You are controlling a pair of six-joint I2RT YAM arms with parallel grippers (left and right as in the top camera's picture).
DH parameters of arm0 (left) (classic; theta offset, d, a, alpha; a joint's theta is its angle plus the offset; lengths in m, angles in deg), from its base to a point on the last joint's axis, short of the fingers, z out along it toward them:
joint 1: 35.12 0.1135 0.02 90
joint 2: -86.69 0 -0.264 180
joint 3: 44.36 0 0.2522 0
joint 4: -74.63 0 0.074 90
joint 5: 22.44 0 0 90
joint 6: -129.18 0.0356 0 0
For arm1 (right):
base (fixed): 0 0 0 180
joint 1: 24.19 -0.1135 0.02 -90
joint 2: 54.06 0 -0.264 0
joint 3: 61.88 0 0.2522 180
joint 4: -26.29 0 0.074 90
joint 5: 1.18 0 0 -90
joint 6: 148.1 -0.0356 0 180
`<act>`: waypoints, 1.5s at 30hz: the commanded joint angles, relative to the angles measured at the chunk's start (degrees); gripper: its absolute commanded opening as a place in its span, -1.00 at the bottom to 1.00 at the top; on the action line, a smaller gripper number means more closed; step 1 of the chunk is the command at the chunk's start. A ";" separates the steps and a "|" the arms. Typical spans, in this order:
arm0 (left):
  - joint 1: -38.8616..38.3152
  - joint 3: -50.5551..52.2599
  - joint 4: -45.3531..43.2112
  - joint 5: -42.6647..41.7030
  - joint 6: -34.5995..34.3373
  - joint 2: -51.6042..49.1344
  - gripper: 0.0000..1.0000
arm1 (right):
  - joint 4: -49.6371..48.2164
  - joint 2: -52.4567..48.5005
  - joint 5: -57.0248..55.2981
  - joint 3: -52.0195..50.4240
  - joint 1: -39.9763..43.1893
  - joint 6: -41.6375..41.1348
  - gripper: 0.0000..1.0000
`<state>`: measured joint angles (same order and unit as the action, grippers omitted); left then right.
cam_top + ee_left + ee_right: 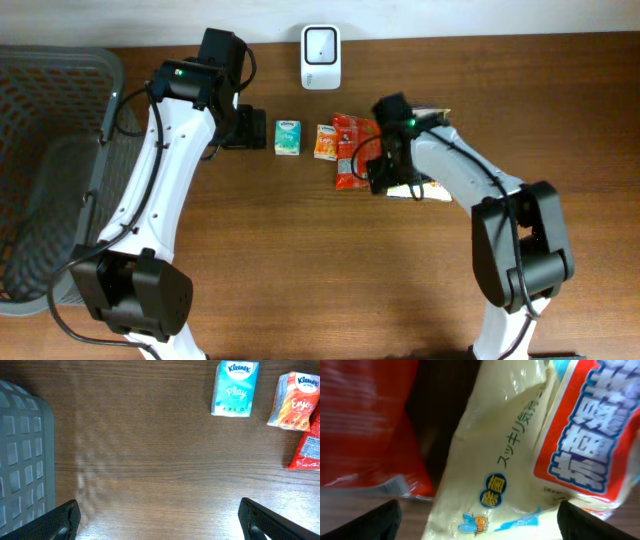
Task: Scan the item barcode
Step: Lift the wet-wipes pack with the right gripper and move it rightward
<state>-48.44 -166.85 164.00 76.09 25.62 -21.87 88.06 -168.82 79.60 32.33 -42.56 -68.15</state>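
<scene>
**Right arm bent low over the cream packet**

The right gripper [479, 520] points straight down, its fingers spread wide astride the cream packet [490, 455], which lies just beside the red packet [365, 425]. The left gripper [159, 519] hovers over the table [150, 450], jaws released.

White arm links [160, 180] — black joints, cables.

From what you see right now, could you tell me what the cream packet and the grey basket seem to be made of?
Cream packet: likely thin plastic film, glossy, judging by wrinkles and sheen. Grey basket: probably moulded plastic, matte, with a uniform square lattice.
</scene>
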 commanded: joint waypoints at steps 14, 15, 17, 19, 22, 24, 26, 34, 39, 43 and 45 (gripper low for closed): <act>0.35 0.11 -0.13 -0.15 -0.74 -0.09 0.98 | -6.88 0.63 -3.10 -4.07 0.02 -4.39 -0.92; 0.37 0.11 -0.13 -0.15 -0.74 -0.09 0.98 | -4.04 1.05 -0.76 -0.66 0.13 -4.39 -0.92; 0.35 0.11 -0.13 -0.15 -0.74 -0.09 0.98 | 2.78 1.27 4.46 7.93 1.36 -3.72 -0.92; 0.35 0.11 -0.13 -0.15 -0.74 -0.09 0.98 | 9.11 1.27 15.56 15.89 4.33 -1.07 -0.92; 0.35 0.11 -0.13 -0.15 -0.74 -0.09 0.98 | 13.51 1.27 32.83 21.75 11.43 2.12 -0.92; 0.37 0.11 -0.11 -0.15 -0.74 -0.09 0.98 | 14.08 0.68 43.80 21.42 17.07 2.14 -0.92; 0.35 0.11 -0.11 -0.15 -0.74 -0.09 0.98 | 14.21 -0.26 54.75 20.15 21.84 2.16 -0.92; 0.37 0.11 -0.13 -0.15 -0.74 -0.09 0.98 | 7.30 -3.72 86.53 7.74 28.87 3.87 -0.92; 0.35 0.11 -0.13 -0.15 -0.74 -0.09 0.98 | 5.62 -3.72 74.16 4.50 34.14 0.13 -0.92; 0.35 0.11 -0.13 -0.15 -0.74 -0.09 0.98 | 9.31 -3.72 61.51 4.50 38.32 0.13 -0.56; 0.35 0.11 -0.13 -0.15 -0.74 -0.09 0.98 | 10.34 -3.69 54.31 4.52 38.86 0.09 -0.56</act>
<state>-48.44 -166.81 163.96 76.11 25.62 -21.87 97.27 -172.53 145.89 36.89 -4.51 -68.34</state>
